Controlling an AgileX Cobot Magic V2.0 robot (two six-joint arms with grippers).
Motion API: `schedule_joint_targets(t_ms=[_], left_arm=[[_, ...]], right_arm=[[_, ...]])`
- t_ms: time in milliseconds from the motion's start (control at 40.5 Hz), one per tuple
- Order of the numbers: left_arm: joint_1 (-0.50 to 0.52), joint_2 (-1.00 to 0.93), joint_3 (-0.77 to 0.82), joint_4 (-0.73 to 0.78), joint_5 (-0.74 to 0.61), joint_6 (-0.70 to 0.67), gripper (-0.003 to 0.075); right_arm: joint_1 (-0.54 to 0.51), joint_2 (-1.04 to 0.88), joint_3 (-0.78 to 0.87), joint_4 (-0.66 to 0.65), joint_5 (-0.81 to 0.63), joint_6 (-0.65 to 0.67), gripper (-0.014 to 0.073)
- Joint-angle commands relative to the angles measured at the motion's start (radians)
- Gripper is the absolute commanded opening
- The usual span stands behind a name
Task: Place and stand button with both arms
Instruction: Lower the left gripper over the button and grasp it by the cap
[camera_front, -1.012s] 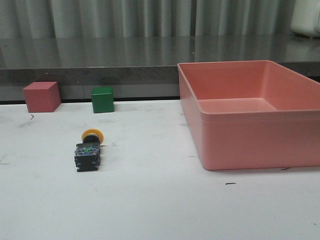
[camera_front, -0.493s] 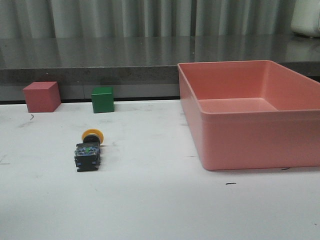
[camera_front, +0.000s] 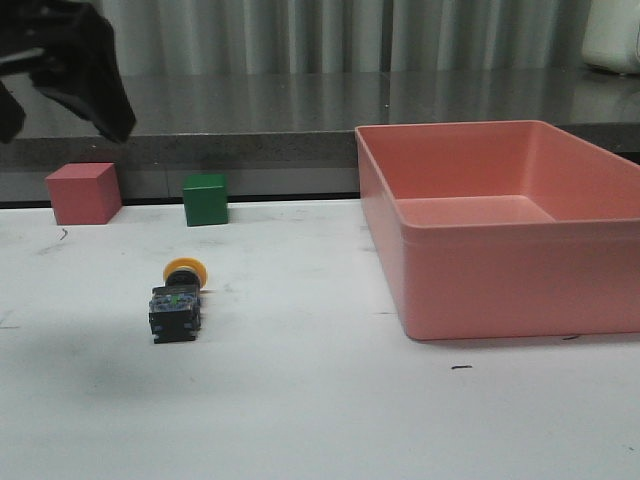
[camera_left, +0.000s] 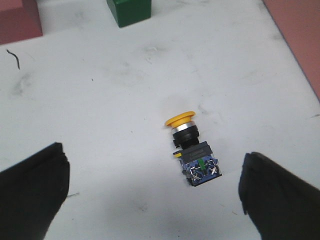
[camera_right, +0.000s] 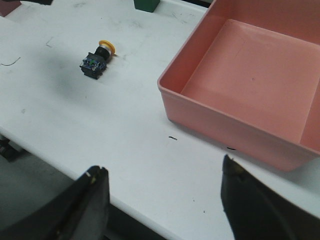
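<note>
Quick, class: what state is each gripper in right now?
Left gripper: open, holding nothing, above the lying yellow-capped black push-button.
Right gripper: open, holding nothing.

The button lies on the counter, left of the bin, before two cubes.

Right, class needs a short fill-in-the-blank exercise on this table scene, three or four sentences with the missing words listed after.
1. The button lies on its ____, not yet standing.
2. Its cap is coloured ____.
3. At the back of the table, beside the red cube, stands a ____ cube.
4. The big pink tray holds ____.

Missing words: side; yellow; green; nothing
</note>
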Motion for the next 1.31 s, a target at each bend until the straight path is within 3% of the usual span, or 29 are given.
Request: schedule_joint_targets(t_ms=[0, 321, 592, 938, 1283], left_arm=[[-0.009, 0.067, -0.096, -0.007, 0.017, -0.076, 0.0657], [-0.017, 0.358, -0.348, -0.01, 0.215, -0.157, 0.0627], [-0.041, 0.481, -0.504, -0.012, 0.306, -0.185, 0.0626], [-0.086, 0.502, -0.52, 0.046, 0.339, -0.389, 0.0626], [-0.084, 0.567, -0.538, 0.06, 0.382, -0.418, 0.0626]], right_arm=[[-0.007, 0.001, -0.024, 0.027, -0.056, -0.005, 0.0499], [-0.007, 0.001, -0.024, 0.027, -0.056, -0.005, 0.0499], [-0.007, 0.001, -0.024, 0.027, -0.056, -0.005, 0.0499], [-0.007, 0.001, -0.024, 0.027, -0.056, -0.005, 0.0499], [-0.007, 0.001, -0.024, 0.027, -0.056, -0.005, 0.0499]])
